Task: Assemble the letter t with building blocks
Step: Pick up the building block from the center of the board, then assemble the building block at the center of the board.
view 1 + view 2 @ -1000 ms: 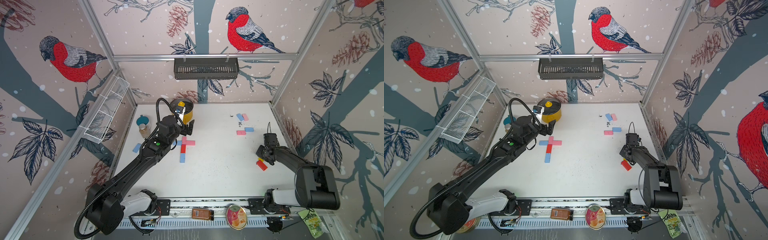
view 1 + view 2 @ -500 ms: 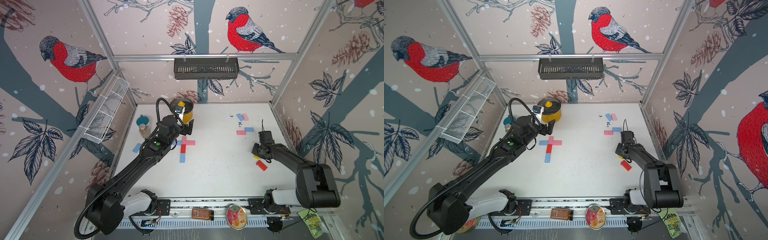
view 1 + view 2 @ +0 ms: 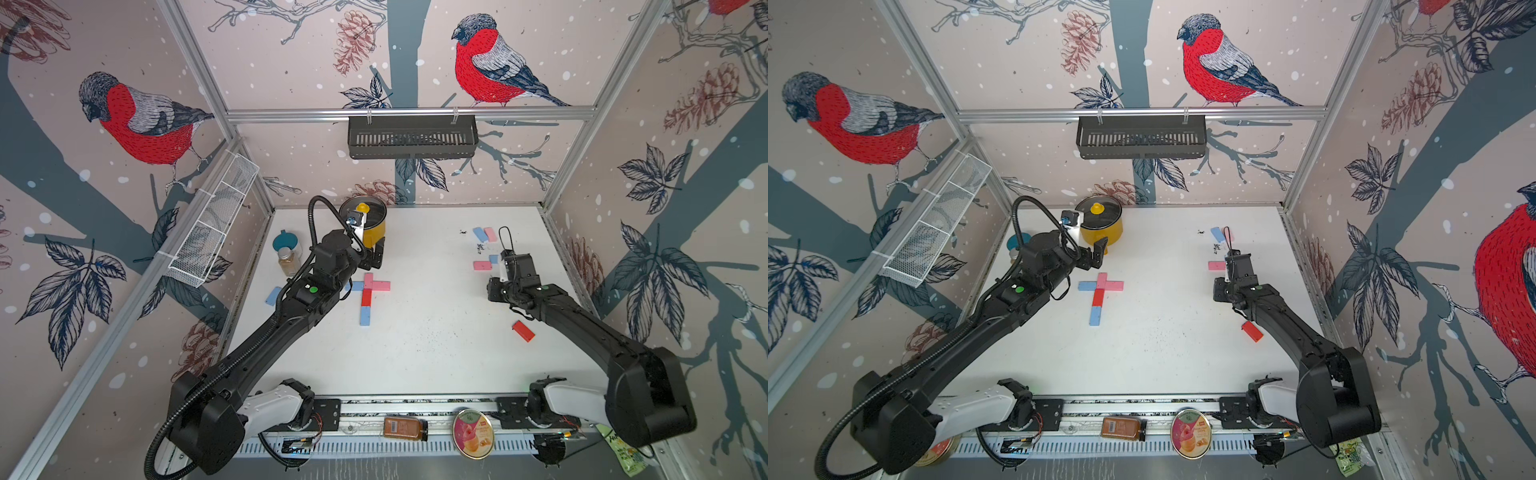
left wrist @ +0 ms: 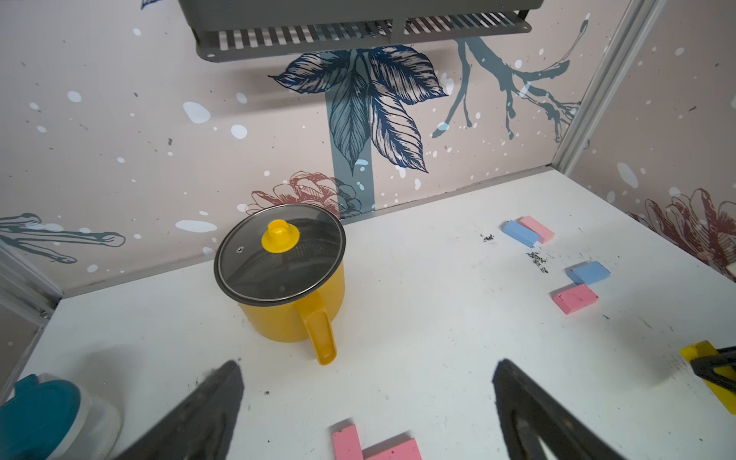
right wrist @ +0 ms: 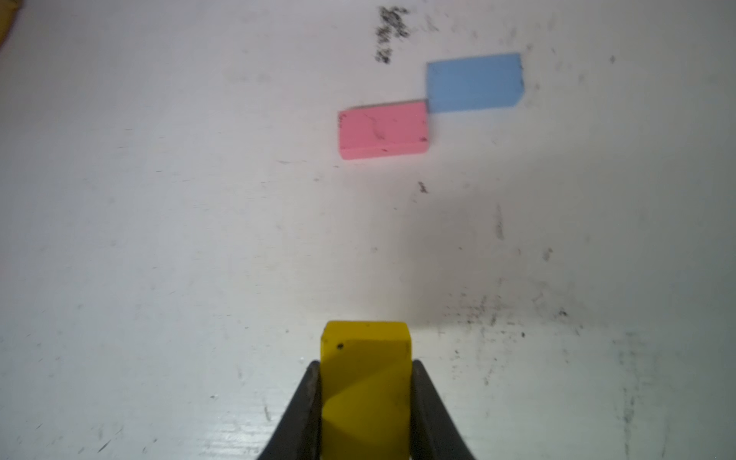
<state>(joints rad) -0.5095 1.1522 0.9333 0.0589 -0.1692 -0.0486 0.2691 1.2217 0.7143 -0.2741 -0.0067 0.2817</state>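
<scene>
Between the right arm's jaws: yellow brick (image 5: 365, 346), pinched across its narrow sides by the right gripper (image 5: 365, 364), with one end poking out ahead. It looks lifted clear of the table (image 5: 159, 239).
Where on the table: about 3 o'clock from centre, reading the back wall as 12.
Letter so far: cross of five bricks (image 3: 1099, 296) just to 9 o'clock of centre. It has a blue and pink crossbar and a pink, red and blue stem, all lying flat and touching.
Loose bricks: pink brick (image 5: 384, 129) and blue brick (image 5: 474, 81) lie corner to corner at 2 o'clock; red brick (image 3: 523, 331) lies at 4 o'clock.
Left gripper (image 4: 368, 363): jaws spread wide and empty, hovering by the cross's 12 o'clock end, near the yellow pot (image 4: 294, 310).
Step in hand: probably carrying the yellow brick over to the letter.
Next move: travel toward 9 o'clock, turn the brick to line up with stem or bar, and set it flush without nudging its neighbours. The left arm may need to give room.
</scene>
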